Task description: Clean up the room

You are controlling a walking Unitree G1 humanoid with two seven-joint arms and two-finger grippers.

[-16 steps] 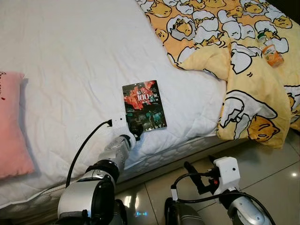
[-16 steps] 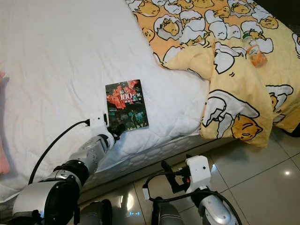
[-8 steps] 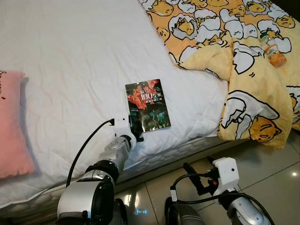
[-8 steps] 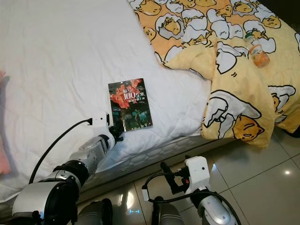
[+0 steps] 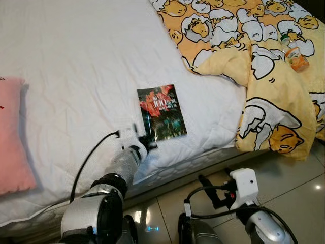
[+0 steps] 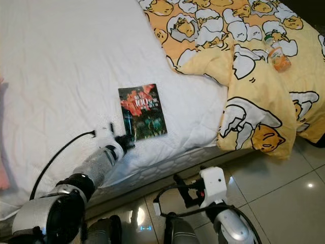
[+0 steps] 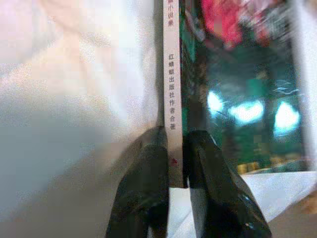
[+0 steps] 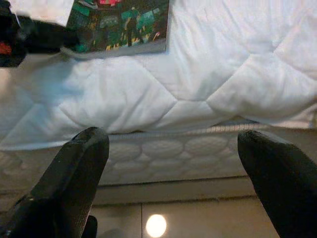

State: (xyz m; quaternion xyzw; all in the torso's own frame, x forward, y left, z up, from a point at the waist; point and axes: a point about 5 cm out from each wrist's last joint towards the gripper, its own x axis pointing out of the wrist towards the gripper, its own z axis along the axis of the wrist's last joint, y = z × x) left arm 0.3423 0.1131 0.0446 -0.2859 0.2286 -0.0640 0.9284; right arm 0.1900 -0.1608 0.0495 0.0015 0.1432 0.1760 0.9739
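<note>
Cleanup barely started, I'd judge — the book [image 5: 161, 113] lies on the white mattress [image 5: 76, 66] near its front edge, and a juice bottle [image 5: 293, 53] sits on the yellow blanket [image 5: 264, 76]. My left gripper [image 7: 173, 163] reaches forward, fingers pinching the book's near spine corner. My right gripper [image 8: 173, 163] hangs low by the mattress side — spread wide, empty.

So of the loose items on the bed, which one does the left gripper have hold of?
The book, pinched at its spine corner by the left gripper. The juice bottle lies apart on the yellow blanket.
</note>
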